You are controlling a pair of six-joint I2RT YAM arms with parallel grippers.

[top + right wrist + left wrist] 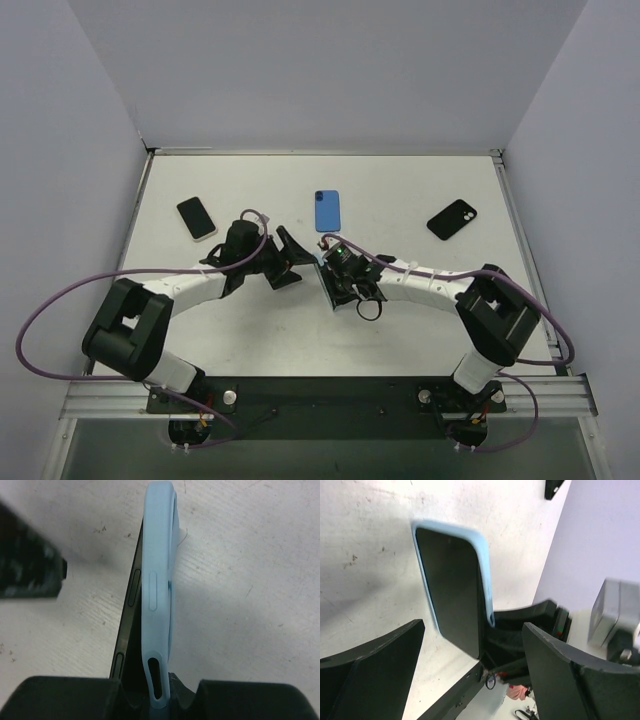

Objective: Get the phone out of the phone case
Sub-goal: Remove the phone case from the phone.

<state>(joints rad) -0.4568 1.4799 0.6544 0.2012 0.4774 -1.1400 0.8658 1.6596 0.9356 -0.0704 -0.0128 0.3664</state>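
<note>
1. Your right hand (156, 696) is clamped on the lower end of the case (157, 580), holding it on edge above the counter (250, 580).
2. The phone (451, 597) sits in the case, and its dark side seems to be parting from it near the grip.
3. Your left hand (293, 258) is spread wide, flanking the phone without touching it.
4. You're at the separating step. Next, pinch the phone alone and draw it free.

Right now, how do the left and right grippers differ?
The left gripper is open and holds nothing, while the right gripper is shut on the cased phone. The left gripper's jaws stand either side of the phone, apart from it. The right gripper clamps one end and holds the phone on edge. Both are black two-finger grippers, facing each other over the middle of the table.
</note>
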